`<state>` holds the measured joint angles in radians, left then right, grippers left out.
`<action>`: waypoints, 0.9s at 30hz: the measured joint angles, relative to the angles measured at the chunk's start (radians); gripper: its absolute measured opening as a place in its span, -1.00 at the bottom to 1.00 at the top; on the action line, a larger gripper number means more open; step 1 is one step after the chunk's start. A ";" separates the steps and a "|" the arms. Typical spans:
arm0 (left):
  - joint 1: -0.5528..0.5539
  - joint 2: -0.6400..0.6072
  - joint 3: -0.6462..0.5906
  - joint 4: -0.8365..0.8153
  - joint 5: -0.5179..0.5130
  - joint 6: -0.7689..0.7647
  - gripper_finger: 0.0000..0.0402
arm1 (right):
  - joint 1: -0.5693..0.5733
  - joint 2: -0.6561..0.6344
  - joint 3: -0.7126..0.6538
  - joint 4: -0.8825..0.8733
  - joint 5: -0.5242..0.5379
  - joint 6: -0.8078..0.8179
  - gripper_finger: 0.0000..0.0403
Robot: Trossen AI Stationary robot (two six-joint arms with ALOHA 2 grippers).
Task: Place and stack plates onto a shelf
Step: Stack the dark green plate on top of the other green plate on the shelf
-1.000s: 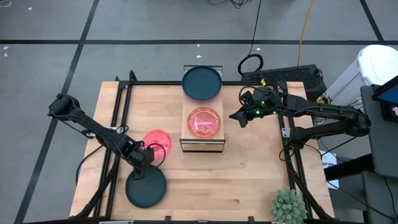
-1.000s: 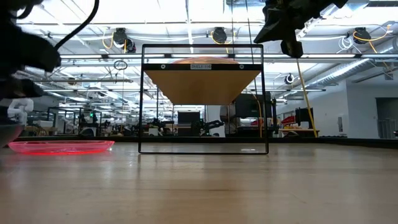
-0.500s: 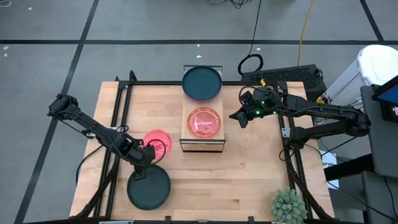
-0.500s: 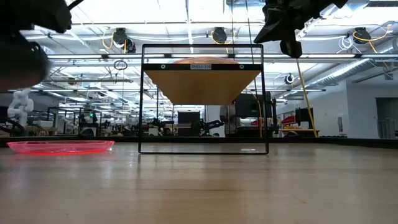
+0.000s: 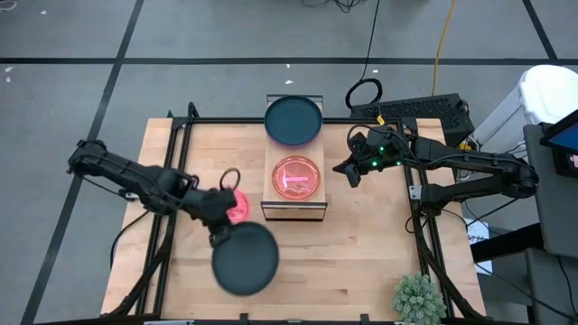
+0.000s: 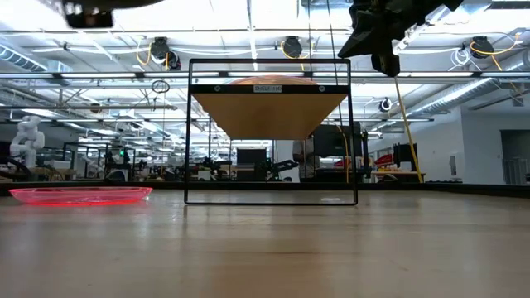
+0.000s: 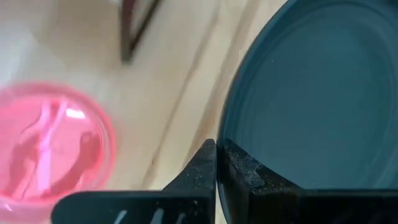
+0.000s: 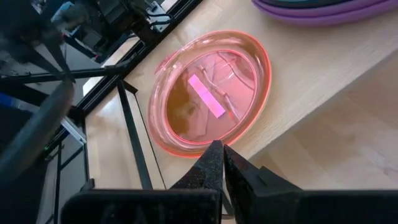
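My left gripper (image 5: 222, 238) is shut on a dark teal plate (image 5: 244, 259), held up over the near left of the table; in the left wrist view the plate (image 7: 317, 93) fills the right side. A translucent pink plate (image 5: 237, 208) lies flat on the table under that arm. The shelf (image 5: 271, 181) carries another pink plate (image 5: 296, 177) on its wood top. At its far end a dark plate (image 5: 293, 120) lies on purple plates (image 8: 323, 9). My right gripper (image 5: 348, 171) hangs shut, right of the shelf, holding nothing. My left gripper pinches the dark teal plate's rim (image 7: 229, 148) between its two fingers, one above the rim and one below. The fingers slant downward from the table's far left. The plate sticks out past them toward the near edge, lifted clear of the table.
A black metal frame (image 5: 172, 162) runs along the table's left, far and right sides. A small green plant (image 5: 418, 298) stands at the near right corner. Bare wood lies between the shelf and the near edge.
My left gripper has risen and swung toward the table's right, nearer the shelf, rolling somewhat as it went. The dark teal plate has gone up with it, from low near the table to well clear of it. The pink plate on the table has stayed put.
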<state>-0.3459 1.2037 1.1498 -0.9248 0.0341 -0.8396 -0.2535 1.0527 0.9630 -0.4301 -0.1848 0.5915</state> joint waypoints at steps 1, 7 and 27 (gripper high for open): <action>0.017 0.000 0.020 0.000 -0.019 0.004 -0.95 | 0.000 0.000 0.000 0.000 0.000 0.000 -1.00; 0.141 0.000 0.114 0.000 -0.081 0.036 -0.95 | 0.000 0.000 0.000 0.000 0.000 -0.001 -1.00; 0.688 0.000 0.285 0.013 -0.076 0.189 -0.95 | 0.000 0.000 0.000 0.015 -0.002 -0.029 -1.00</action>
<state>0.3417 1.2037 1.4345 -0.9117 -0.0418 -0.6506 -0.2535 1.0527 0.9630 -0.4147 -0.1871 0.5625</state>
